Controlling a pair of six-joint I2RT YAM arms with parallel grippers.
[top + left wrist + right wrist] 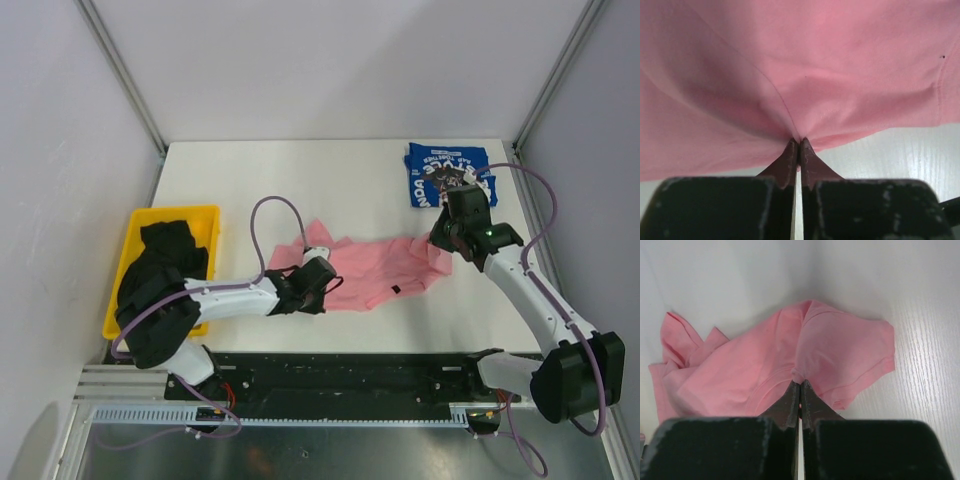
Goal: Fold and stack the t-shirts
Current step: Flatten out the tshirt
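White table (300, 175) with pink t-shirt (372, 268), grey walls (330, 60)

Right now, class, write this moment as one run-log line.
left hand: shut on pink t-shirt | right hand: shut on pink t-shirt | blue t-shirt: folded, far right | black t-shirts: piled in yellow bin

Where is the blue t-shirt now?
In the top view, the blue t-shirt lies folded at the far right corner of the table, just beyond the right gripper, which pinches the pink t-shirt.
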